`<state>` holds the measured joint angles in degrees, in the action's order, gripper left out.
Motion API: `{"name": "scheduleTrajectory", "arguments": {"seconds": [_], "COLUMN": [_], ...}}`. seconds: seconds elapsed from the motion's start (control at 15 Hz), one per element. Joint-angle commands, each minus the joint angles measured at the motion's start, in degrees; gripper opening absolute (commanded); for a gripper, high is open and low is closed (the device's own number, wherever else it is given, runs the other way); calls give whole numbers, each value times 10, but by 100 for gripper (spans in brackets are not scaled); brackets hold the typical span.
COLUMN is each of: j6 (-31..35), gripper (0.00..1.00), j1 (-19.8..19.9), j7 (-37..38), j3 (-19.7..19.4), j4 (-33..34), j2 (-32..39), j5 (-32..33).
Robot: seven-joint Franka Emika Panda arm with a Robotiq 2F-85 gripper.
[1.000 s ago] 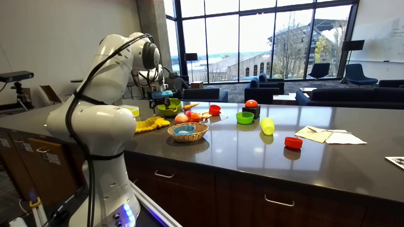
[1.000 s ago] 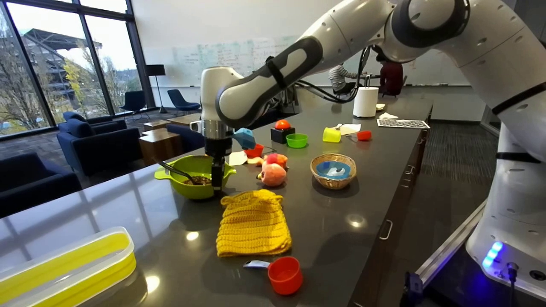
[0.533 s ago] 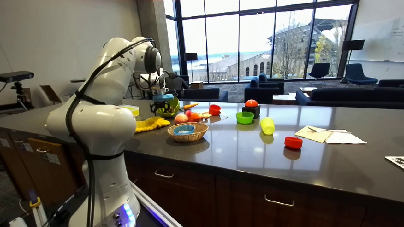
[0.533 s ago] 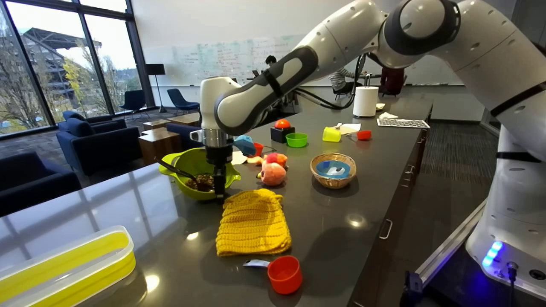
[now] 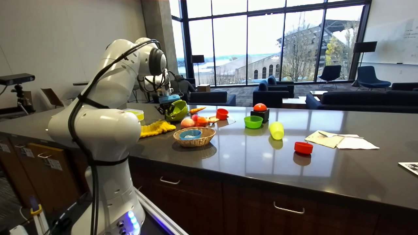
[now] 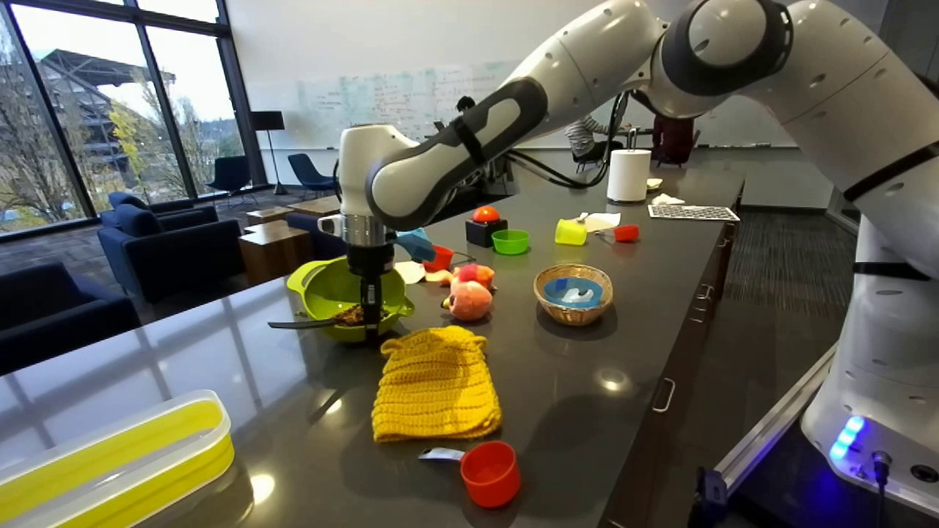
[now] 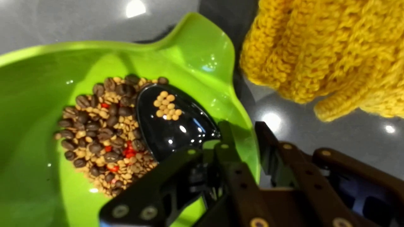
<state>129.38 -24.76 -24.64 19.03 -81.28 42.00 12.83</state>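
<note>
- Dark desk [image 5: 241, 160], in an exterior view: the green bowl [image 5: 181, 111] near its window-side edge.
- In an exterior view, a spoon [image 6: 297, 324] juts toward that edge.
- Wrist view: gripper [image 7: 243, 135], jaws closing on the bowl's rim.

In an exterior view, wicker basket [image 6: 574, 315] with blue bowl [image 6: 559, 292] nested inside; around it as clock centre, peach plush toy [image 6: 469, 301] at nine o'clock, black box [image 6: 486, 233] topped by red push button [image 6: 486, 213] at ten with small green bowl [image 6: 511, 244] just beside, yellow cup [image 6: 570, 233] on its side at twelve, paper-towel roll [image 6: 629, 176] well beyond at one. Yellow knitted cloth [image 6: 438, 389] at eight o'clock, red measuring cup [image 6: 490, 480] at seven, silver handle [image 6: 441, 455] toward ten. Farther out, navy armchair [image 6: 172, 246] at nine, floor lamp [image 6: 266, 119] at ten.
</note>
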Motion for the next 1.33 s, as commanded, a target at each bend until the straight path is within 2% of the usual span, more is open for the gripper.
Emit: {"name": "scheduleTrajectory", "arguments": {"seconds": [0.0, 0.07, 0.13, 0.27, 0.67, 0.8, 1.0, 1.27], "j6": [13, 18, 19, 16, -41, -52, -39, 28], "gripper": [1, 4, 0, 2, 1, 1, 1, 1], "j1": [-12, -19, -24, -26, -2, 6, 39, 100], "j7": [-7, -6, -5, 7, 37, 45, 27, -55], "j3": [-12, -19, -24, -28, -16, -17, -4, 26], "j4": [-15, -19, -22, -34, -98, -133, -198, -279], "j2": [-21, -26, -32, -53, -130, -166, -215, -246], "j5": [27, 48, 65, 100, 75, 58, 9, -126]}}
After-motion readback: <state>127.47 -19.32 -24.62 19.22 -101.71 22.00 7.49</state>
